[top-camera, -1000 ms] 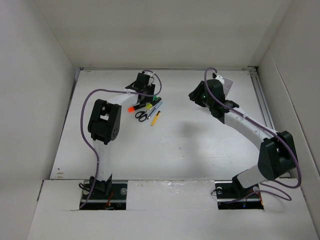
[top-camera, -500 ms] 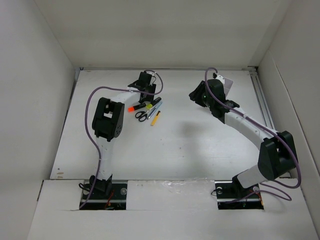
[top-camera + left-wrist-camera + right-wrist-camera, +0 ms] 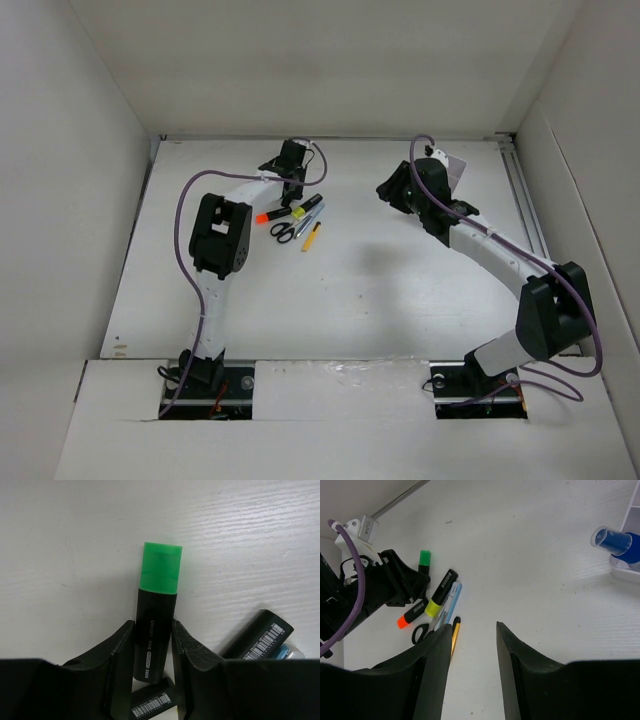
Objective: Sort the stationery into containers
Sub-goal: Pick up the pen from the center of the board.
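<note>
My left gripper (image 3: 153,627) is shut on the black body of the green-and-black highlighter (image 3: 159,575), which lies on the table with its green cap pointing away; it also shows in the right wrist view (image 3: 424,560). In the top view the left gripper (image 3: 293,186) is at the back of the stationery pile. The pile holds an orange-tipped marker (image 3: 267,216), black-handled scissors (image 3: 283,231), a yellow stick (image 3: 311,236) and a silver-blue pen (image 3: 452,602). My right gripper (image 3: 474,626) is open and empty above the table. The blue-capped bottle (image 3: 616,542) lies in the white tray (image 3: 624,573).
A black marker with a yellow band (image 3: 440,599) lies beside the pen. The tray (image 3: 455,166) stands at the back right, partly hidden behind the right arm. White walls close in the table on three sides.
My left arm has swung a little to the right and its gripper has moved in at the back of the pile. The right arm has not moved.
</note>
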